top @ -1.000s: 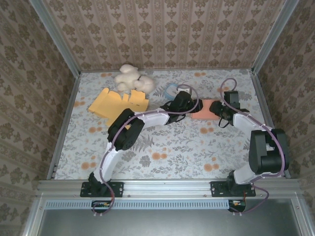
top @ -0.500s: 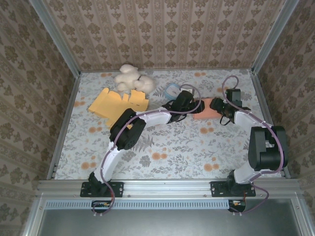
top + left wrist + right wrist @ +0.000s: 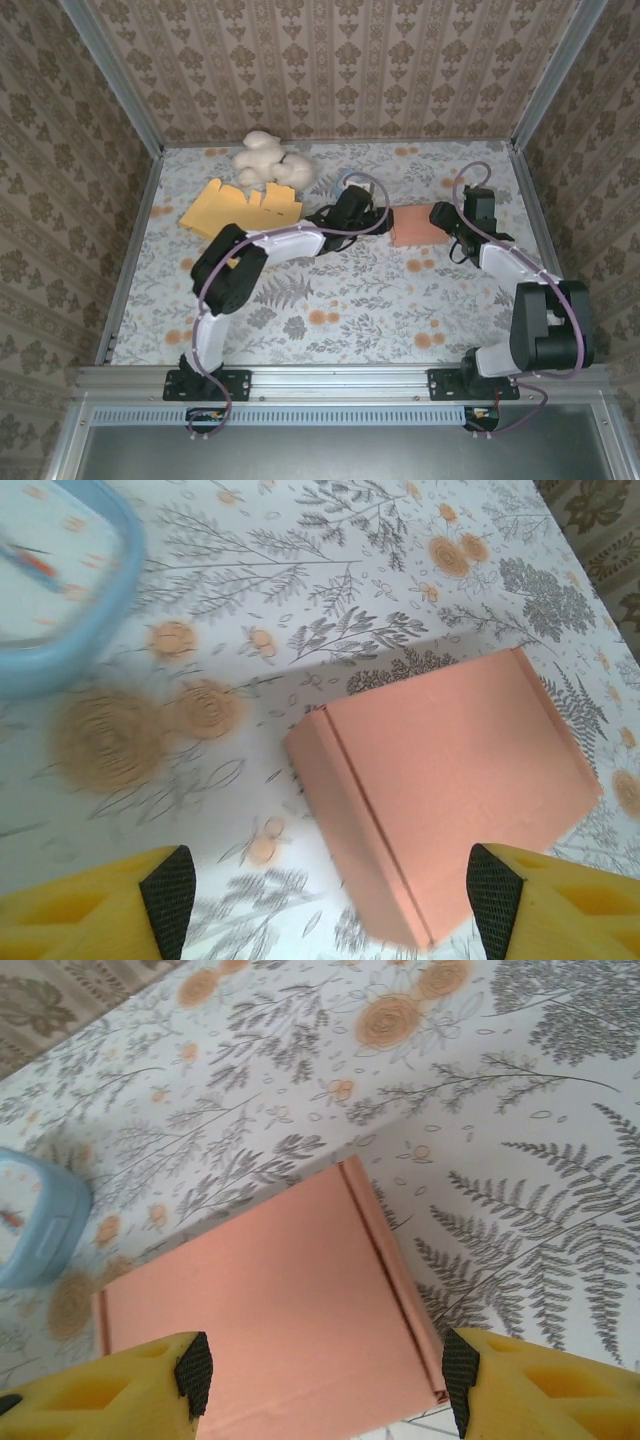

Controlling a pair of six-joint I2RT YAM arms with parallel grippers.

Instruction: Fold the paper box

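Standing wide apart, the left claw (image 3: 330,895) hangs over the lower corner of the paper box (image 3: 450,770) and grips nothing. The right claw (image 3: 327,1378) gapes above it likewise, empty. The box lies flat on the floral surface (image 3: 330,300), right of centre in the overhead frame, lid down, seams appearing flush. Judgement: release step. Recommend raising both claws straight up, clear of the edges, so no fingertip drags the lid open. A blue container (image 3: 50,580) sits upper left, apart from the box.
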